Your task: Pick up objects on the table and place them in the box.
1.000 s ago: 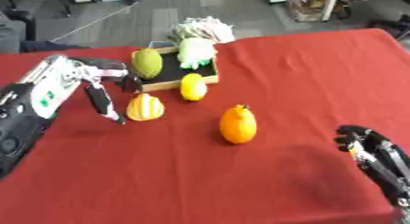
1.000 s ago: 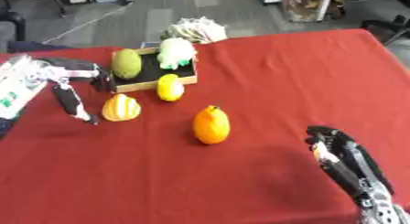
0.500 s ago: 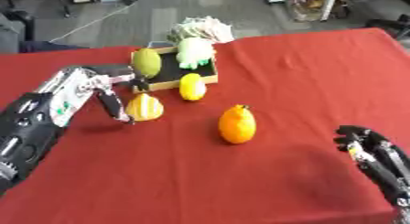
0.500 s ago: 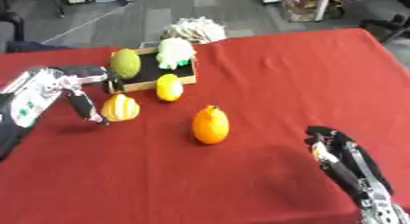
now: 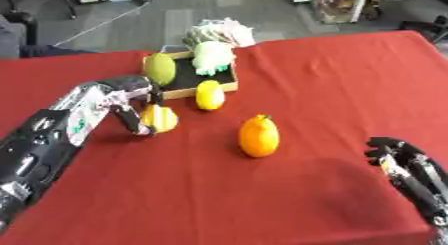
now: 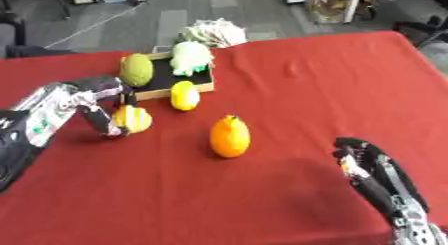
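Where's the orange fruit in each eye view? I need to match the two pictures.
Left eye view: the orange fruit stands alone on the red cloth, just right of centre.
Right eye view: it sits at dead centre, slightly left.
Shared landmark: the yellow fruit up-left of it, beside the box.

I'm looking at an office or lab: grey carpet floor [image 5: 175, 19] (cables trailing across it), chair legs [image 5: 17, 16], and a red-clothed table [image 5: 332, 79].
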Controlling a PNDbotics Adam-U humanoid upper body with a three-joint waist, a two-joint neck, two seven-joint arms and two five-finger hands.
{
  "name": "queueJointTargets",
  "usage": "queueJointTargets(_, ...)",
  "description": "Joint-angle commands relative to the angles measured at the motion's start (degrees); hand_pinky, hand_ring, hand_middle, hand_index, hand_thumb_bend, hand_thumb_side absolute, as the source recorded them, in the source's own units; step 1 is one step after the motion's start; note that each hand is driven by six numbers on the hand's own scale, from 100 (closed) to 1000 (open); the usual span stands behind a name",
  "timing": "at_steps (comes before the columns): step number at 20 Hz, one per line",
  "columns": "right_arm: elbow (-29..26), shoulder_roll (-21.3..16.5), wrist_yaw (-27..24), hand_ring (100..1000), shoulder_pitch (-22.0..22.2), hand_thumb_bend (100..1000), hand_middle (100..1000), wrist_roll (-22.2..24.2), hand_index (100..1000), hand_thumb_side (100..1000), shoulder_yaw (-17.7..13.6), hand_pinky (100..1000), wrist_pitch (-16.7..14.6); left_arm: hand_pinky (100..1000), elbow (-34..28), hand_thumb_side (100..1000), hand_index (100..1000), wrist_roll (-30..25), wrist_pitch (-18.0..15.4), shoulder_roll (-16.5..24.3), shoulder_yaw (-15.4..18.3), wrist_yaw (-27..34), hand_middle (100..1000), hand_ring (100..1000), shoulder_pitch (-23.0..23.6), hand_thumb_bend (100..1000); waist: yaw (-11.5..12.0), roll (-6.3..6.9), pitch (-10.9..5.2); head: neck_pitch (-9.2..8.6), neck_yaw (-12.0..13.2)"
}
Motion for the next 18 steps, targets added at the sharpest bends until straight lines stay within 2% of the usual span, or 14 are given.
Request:
queueJointTargets(1, -0.8, -0.6, 0.0, 744, -0.6, 100, 736, 0.1, 779, 511, -0.2, 748, 0.0, 578, -2.8, 100, 553, 2.7, 1.4, 2.1, 1.4, 1.6, 411, 448, -1.3, 331, 0.1, -0.18, -1.63, 0.13, -0.1)
queueJointTargets(5, -0.7, -0.7, 0.0, 744, -0.5, 100, 737, 0.1, 779, 512, -0.2, 749, 0.0, 587, -7.6, 100, 559, 3.9, 4.6, 4.4, 3.4, 3.0, 415, 454, -3.5, 360, 0.4, -0.07, -1.77, 0.25, -0.2)
queueJointTargets(7, -0.7, -0.7, 0.0, 745, -0.5, 100, 737, 0.2, 779, 513, -0.1, 749, 0.0, 601, -7.8, 100, 566, 5.2, 6.5, 4.4, 4.6, 2.1, 422, 465, -5.1, 371, 0.4, -0.04, -1.85, 0.26, -0.2)
queueJointTargets(11, -0.6, -0.7, 0.0, 745, -0.4, 100, 738, 0.4, 780, 515, 0.1, 749, 0.0, 621, -2.1, 100, 585, 10.2, 9.4, 2.0, 6.7, -3.7, 439, 478, -8.3, 408, 0.1, -0.10, -1.97, 0.31, 0.1)
queueJointTargets(18, -0.5, -0.6, -0.2, 745, -0.8, 100, 738, 0.8, 780, 525, 0.5, 750, 0.1, 652, 9.1, 100, 617, 17.0, 10.5, -3.5, 9.6, -9.9, 471, 503, -11.4, 463, -0.9, -0.12, -1.15, -0.11, 0.8)
